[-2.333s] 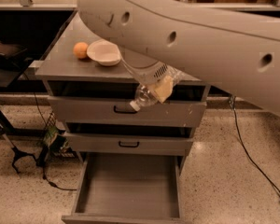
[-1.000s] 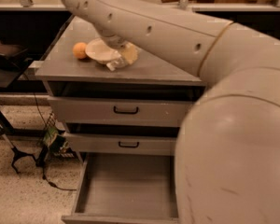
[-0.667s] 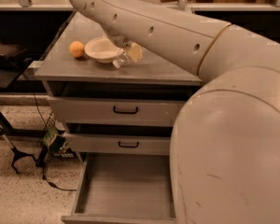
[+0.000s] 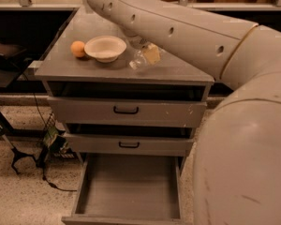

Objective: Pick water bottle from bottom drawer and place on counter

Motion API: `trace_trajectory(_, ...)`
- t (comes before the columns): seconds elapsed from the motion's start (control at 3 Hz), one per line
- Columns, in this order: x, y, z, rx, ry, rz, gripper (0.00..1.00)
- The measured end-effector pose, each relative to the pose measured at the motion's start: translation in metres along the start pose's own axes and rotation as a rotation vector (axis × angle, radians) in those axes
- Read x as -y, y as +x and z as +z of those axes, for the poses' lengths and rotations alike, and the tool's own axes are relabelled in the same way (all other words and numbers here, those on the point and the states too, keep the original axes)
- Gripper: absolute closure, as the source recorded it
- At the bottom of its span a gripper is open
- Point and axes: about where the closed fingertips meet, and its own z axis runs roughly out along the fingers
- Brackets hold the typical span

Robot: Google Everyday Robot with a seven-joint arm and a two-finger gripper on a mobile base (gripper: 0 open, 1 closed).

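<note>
Camera view: claw (image 4: 147, 51) over counter (image 4: 178, 70) pinches water bottle (image 4: 136, 60), cap pointing down-left, beside bowl (image 4: 105, 48).

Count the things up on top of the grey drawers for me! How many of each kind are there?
round orange fruit: 1
bowl: 1
water bottle: 1, just right of the bowl, with the end effector right above it under the big arm
Total: 3
</note>
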Motion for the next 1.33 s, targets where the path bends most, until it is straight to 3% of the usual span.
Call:
trace_trajectory(0.67,-0.026,0.022,0.012,-0.007,-0.007,0.036,1.00)
trace_trajectory(1.0,-0.029,0.025,0.009,-0.011,0.019,0.031,1.00)
trace_trajectory(1.33,-0.027,0.021,0.001,-0.012,0.053,0.017,0.82)
